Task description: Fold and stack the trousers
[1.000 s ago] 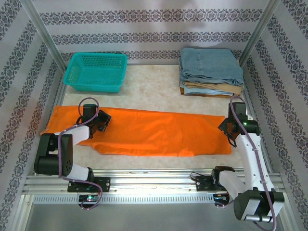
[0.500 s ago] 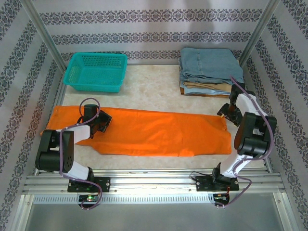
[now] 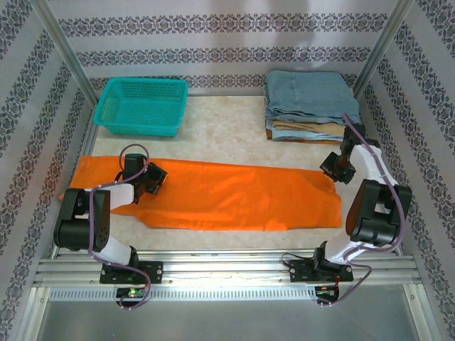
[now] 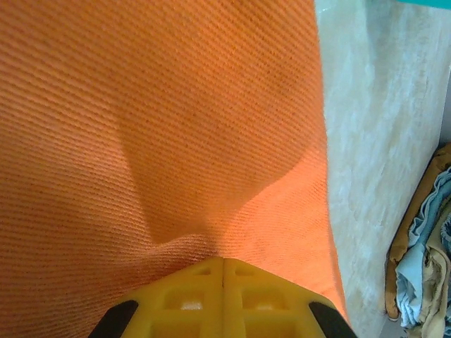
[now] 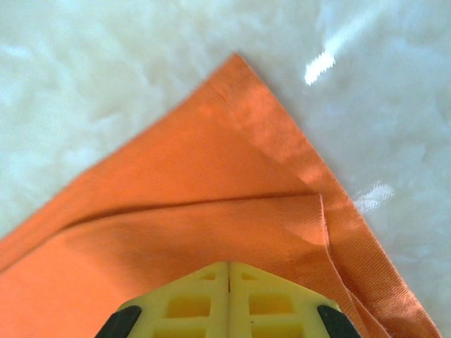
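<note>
Orange trousers (image 3: 234, 195) are lying flat across the bench (image 3: 227, 135); the left tool (image 3: 159, 176) is pinching one end and the right tool (image 3: 330, 170) is empty above the other, jaws closed.

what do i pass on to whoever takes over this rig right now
Left gripper: shut, pinching a pucker of the trousers toward their left end.
Right gripper: shut and empty, above the trousers' far right corner.
The trousers lie spread lengthwise across the table, nearer than the teal basket and the denim pair stacked on the tan pair.
Done: left grip looks set.
Left: no fold made yet; fold, then stack, probably on that pile.
</note>
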You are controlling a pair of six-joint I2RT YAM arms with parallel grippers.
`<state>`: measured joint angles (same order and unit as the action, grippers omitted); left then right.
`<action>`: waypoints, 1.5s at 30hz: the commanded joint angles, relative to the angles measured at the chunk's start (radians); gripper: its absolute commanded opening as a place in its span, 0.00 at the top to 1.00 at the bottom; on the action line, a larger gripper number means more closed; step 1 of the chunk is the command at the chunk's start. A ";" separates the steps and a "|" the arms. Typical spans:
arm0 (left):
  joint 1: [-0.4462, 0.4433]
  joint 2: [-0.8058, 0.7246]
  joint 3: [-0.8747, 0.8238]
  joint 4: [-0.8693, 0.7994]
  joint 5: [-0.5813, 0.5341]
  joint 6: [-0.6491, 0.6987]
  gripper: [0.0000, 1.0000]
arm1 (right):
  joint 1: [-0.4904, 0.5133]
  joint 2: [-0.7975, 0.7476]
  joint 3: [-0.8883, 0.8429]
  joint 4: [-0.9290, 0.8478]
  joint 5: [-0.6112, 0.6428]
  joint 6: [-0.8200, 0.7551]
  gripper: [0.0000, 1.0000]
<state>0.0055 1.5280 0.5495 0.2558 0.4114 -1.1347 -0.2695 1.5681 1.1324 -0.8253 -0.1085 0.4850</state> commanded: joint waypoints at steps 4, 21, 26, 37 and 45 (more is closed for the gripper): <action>-0.013 -0.003 0.002 0.056 0.015 -0.016 1.00 | 0.014 -0.085 0.002 -0.028 0.042 0.019 0.93; -0.313 0.058 0.110 -0.015 -0.099 -0.002 1.00 | 0.227 -0.049 -0.334 0.129 -0.042 0.091 0.59; -0.363 0.151 0.133 0.030 -0.106 -0.027 1.00 | 0.358 0.010 -0.344 0.124 0.014 0.118 0.47; -0.373 0.211 0.128 0.050 -0.096 -0.035 1.00 | 0.259 -0.187 -0.148 -0.062 0.091 0.047 0.40; -0.373 0.251 0.147 0.078 -0.069 -0.043 1.00 | 0.184 0.069 -0.003 -0.054 0.125 -0.009 0.38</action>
<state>-0.3542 1.7325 0.6903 0.3286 0.3397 -1.1633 -0.0853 1.5455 1.1076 -0.8448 -0.0120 0.5152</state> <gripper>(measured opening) 0.045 0.621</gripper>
